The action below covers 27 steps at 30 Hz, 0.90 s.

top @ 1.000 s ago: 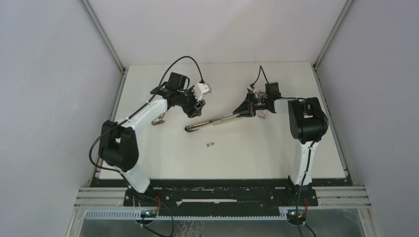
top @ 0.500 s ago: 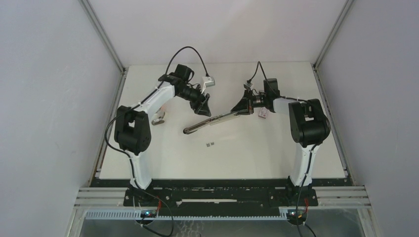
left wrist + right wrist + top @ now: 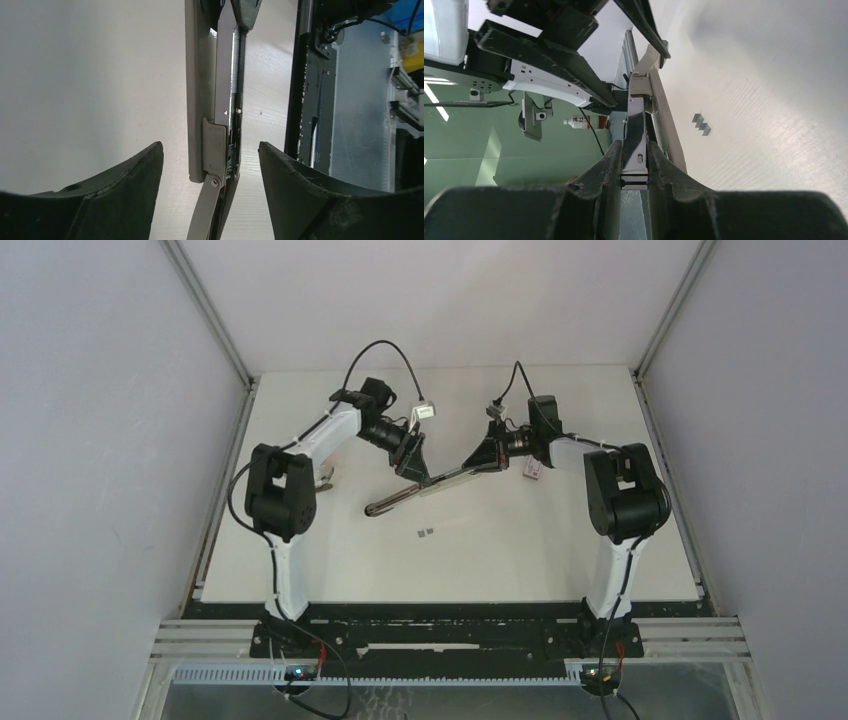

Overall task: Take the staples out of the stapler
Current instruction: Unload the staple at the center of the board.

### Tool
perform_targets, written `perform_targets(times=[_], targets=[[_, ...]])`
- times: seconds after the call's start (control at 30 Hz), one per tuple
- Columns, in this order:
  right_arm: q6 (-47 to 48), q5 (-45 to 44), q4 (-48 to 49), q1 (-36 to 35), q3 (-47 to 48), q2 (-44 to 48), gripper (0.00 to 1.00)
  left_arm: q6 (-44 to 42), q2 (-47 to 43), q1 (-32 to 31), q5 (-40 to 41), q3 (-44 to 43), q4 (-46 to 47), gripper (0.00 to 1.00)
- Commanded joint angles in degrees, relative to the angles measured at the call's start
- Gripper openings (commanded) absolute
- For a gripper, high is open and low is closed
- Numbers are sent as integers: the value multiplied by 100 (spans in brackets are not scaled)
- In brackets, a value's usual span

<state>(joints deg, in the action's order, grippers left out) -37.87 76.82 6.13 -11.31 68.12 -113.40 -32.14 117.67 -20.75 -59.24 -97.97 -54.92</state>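
The stapler (image 3: 395, 498) is a long dark grey bar slanting across the middle of the table, its far end lifted. My right gripper (image 3: 488, 458) is shut on its silvery end (image 3: 635, 159), with both fingers pressed flat against the metal. The left gripper (image 3: 414, 466) stands open astride the stapler's middle (image 3: 215, 100), which runs between the fingers (image 3: 125, 192) with a gap on each side. A few staples (image 3: 425, 533) lie as small silvery strips on the table in front of the stapler, and they also show in the right wrist view as staples (image 3: 700, 125).
A small pink-and-white box lies just right of my right gripper. A small grey item (image 3: 322, 480) sits by the left arm near the table's left edge. The black frame rail (image 3: 450, 625) runs along the near edge.
My left arm has swung right to the stapler, and its jaws have opened wider around it. The right gripper, still gripping the stapler, has shifted slightly left.
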Motion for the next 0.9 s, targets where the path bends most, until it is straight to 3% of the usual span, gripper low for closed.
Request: perform_targets(times=[0.0,0.47,0.87], targets=[[98,467,137,-38,211,484,2,-207,176,-8,-377,-415,-529,74],[327,477,17,-117,211,575,2,-1260,875,-93,-906,-1183,-2245,70],[582,453,-112,-200,211,692,2,-1497,1020,-109,-1197,-1057,-2537,69]])
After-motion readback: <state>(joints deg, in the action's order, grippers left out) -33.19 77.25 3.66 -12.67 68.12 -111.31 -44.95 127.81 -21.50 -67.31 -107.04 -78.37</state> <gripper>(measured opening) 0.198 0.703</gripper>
